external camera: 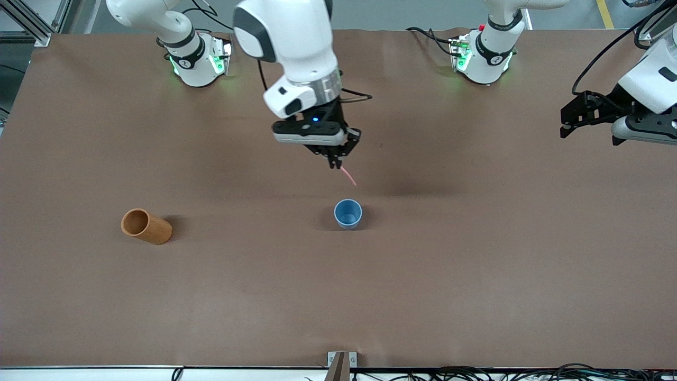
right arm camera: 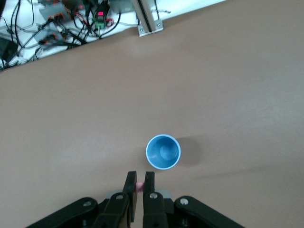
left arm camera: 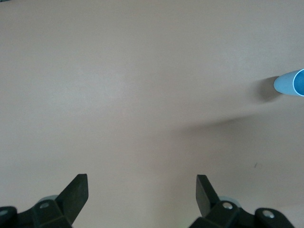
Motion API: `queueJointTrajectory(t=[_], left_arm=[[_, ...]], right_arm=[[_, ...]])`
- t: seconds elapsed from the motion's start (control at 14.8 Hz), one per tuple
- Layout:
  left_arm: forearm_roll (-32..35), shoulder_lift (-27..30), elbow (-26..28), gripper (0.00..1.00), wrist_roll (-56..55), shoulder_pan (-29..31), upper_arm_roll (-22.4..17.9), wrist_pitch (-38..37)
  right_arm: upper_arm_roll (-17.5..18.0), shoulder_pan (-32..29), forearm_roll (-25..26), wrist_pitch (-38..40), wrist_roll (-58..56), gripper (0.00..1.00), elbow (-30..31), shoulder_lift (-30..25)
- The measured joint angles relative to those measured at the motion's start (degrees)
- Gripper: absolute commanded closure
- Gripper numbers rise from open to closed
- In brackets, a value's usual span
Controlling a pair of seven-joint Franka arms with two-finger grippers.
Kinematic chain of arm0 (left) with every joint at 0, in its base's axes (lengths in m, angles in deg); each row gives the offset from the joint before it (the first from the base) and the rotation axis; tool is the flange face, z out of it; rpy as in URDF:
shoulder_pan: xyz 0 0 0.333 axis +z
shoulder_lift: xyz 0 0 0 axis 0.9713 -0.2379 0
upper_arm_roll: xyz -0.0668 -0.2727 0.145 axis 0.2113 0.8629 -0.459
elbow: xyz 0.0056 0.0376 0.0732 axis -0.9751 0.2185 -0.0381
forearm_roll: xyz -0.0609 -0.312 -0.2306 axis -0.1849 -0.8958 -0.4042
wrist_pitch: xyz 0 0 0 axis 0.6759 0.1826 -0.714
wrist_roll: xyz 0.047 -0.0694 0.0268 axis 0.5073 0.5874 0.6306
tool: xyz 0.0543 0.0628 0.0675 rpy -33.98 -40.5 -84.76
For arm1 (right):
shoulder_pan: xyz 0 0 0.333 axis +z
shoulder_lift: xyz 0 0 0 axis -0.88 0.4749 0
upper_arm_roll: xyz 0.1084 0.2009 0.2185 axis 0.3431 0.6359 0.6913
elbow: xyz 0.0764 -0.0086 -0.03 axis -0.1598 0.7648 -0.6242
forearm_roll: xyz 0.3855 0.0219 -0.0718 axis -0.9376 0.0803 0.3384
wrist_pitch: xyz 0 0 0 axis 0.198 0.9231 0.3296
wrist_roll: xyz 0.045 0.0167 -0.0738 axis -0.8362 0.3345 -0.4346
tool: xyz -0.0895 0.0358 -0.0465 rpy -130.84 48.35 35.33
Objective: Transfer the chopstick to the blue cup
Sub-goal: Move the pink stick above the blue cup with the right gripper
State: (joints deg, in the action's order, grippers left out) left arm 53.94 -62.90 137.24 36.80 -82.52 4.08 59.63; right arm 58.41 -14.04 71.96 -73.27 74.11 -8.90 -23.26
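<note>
The right gripper [external camera: 336,162] is pinching the chopstick [external camera: 348,176] up in the air, its pink tip hanging just short of the cup [external camera: 348,213], which is standing upright mid-table. Centre the tip over the mouth before lowering and releasing. The left gripper [external camera: 589,117] is waiting, jaws spread, over the table's left-arm end.

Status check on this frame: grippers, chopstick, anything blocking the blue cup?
Right gripper shut on chopstick, over table short of blue cup. Left gripper open, waiting at table's end. Cup upright, mouth unobstructed.
</note>
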Motion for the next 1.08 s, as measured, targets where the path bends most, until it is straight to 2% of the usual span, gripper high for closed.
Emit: queueJointTrajectory(t=[0.47, 1.08], left_arm=[[0.0, -0.01, 0.05, 0.0, 0.0, 0.01, -0.03, 0.0], [0.0, -0.01, 0.11, 0.0, 0.0, 0.03, -0.04, 0.01]], right_arm=[[-0.43, 1.16, 6.31, -4.07, 1.13, 1.0, -0.42, 4.15], [-0.9, 1.14, 11.08, -4.85, 1.14, 0.98, -0.42, 5.08]])
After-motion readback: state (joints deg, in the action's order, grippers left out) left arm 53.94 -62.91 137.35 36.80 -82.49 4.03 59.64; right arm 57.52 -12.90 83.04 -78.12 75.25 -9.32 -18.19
